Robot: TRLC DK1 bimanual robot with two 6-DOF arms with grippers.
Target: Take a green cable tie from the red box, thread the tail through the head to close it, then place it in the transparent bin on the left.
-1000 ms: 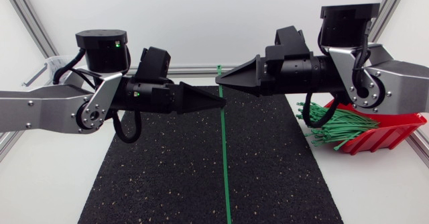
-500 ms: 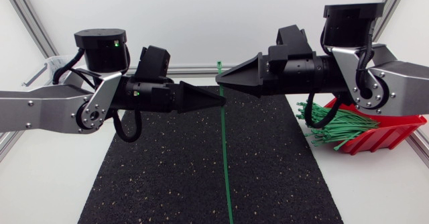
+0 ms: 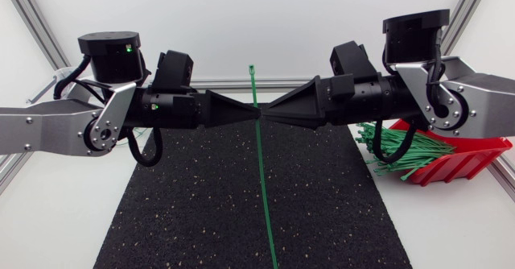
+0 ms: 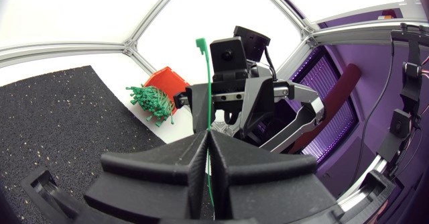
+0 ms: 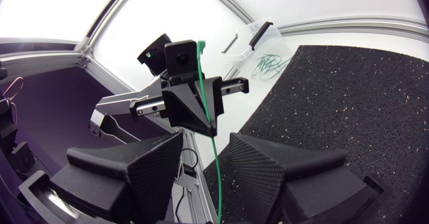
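Handover, looks like: your left gripper now pinches the thin green plastic cable tie, right gripper at 3 o'clock just spread. Threading's next.

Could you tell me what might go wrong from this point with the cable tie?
The left hand pinches the cable tie at one spot high up, so the long tail may swing or slip. The right hand is open around the tie, tips very close to the left hand's; closing in could make them collide.
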